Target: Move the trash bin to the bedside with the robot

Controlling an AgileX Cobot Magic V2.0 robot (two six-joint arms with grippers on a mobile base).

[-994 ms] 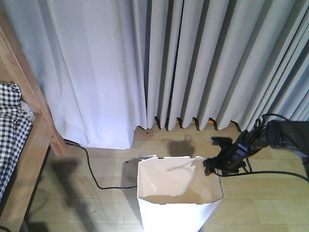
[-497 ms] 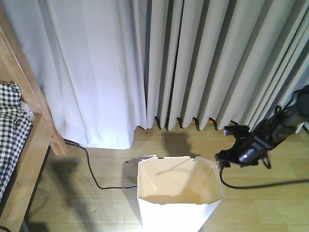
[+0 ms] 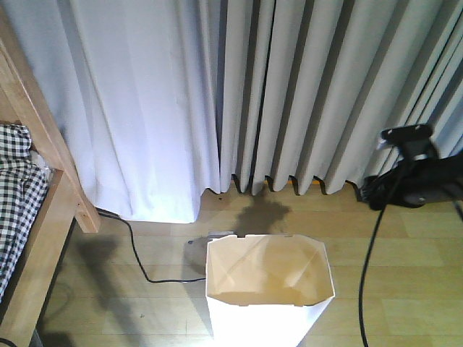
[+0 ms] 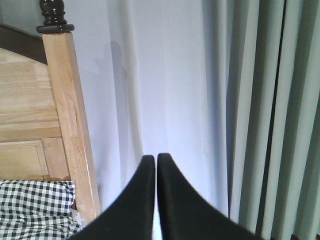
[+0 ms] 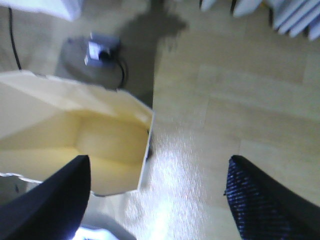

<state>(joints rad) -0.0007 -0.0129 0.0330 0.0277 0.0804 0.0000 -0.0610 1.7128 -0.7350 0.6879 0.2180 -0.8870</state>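
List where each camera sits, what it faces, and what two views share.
Front view: high up, looking down at the trash bin, curtain and bed; right arm shows.
Left wrist: faces the curtain and bedpost; shut left end effector shows.
Right wrist: looks down at the bin and floor; open fingers show.
Front and right wrist views share the bin.

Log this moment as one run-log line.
trash bin: standing free near bed | right gripper: open, clear | left gripper: shut, empty

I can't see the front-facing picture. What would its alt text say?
A white trash bin stands open and empty on a wooden floor before pale grey curtains. The robot's black right arm hovers to its right, not touching it. A wooden bed with checked bedding sits at the left edge.
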